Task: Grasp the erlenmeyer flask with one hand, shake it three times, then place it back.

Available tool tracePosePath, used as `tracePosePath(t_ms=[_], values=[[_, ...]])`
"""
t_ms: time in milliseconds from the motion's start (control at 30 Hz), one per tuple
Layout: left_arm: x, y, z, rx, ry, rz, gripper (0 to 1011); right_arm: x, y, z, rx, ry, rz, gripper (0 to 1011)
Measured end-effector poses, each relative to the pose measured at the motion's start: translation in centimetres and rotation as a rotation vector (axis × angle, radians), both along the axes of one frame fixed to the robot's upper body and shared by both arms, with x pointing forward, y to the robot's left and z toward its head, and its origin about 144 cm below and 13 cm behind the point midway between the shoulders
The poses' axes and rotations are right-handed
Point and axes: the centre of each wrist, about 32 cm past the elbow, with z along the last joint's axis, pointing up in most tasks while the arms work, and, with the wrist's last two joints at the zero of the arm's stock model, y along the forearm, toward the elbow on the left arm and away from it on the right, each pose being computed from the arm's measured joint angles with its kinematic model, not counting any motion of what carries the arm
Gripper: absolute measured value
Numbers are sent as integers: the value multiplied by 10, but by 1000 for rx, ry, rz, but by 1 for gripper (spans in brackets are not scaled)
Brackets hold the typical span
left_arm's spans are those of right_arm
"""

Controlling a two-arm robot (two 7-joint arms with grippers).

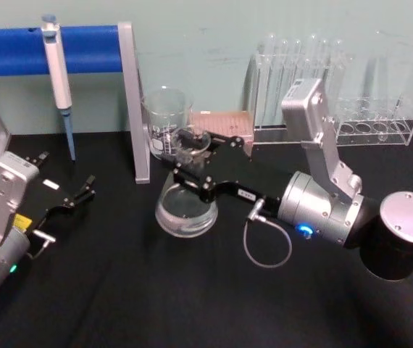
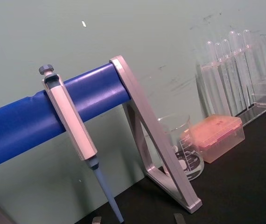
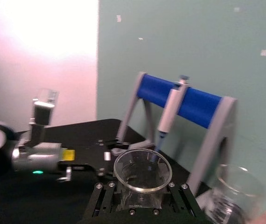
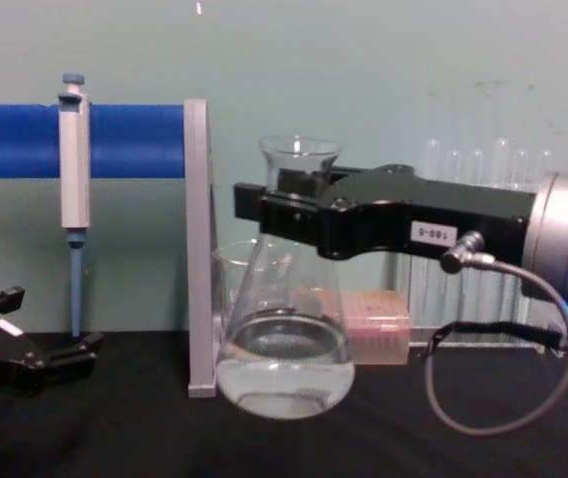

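Chest view: right gripper (image 4: 296, 204) clamps the neck of the erlenmeyer flask (image 4: 284, 373), long axis upright, mouth up, above mid-tabletop (image 4: 164, 443). Left gripper (image 1: 80, 192) sits parked near the left edge, jaws apart.

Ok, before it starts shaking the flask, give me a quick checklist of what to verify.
1. Grip: right gripper closed around the erlenmeyer flask at its neck: ok.
2. Flask upright: ok.
3. The liquid sits low, far below the rim: ok.
4. Swing room from the beaker behind it: cannot tell.
5. The left gripper is parked aside, open: ok.
6. Flask lifted off the table: ok.
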Motion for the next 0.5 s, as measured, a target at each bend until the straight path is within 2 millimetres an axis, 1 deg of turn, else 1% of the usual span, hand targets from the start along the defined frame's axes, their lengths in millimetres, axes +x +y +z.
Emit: tracePosePath(t_ms=[300, 500], values=[[0, 0, 0, 0, 0, 0, 1001, -2, 5, -2, -10, 1, 130, 449], [0, 0, 0, 0, 0, 0, 1001, -2, 7, -2, -15, 0, 187, 449]])
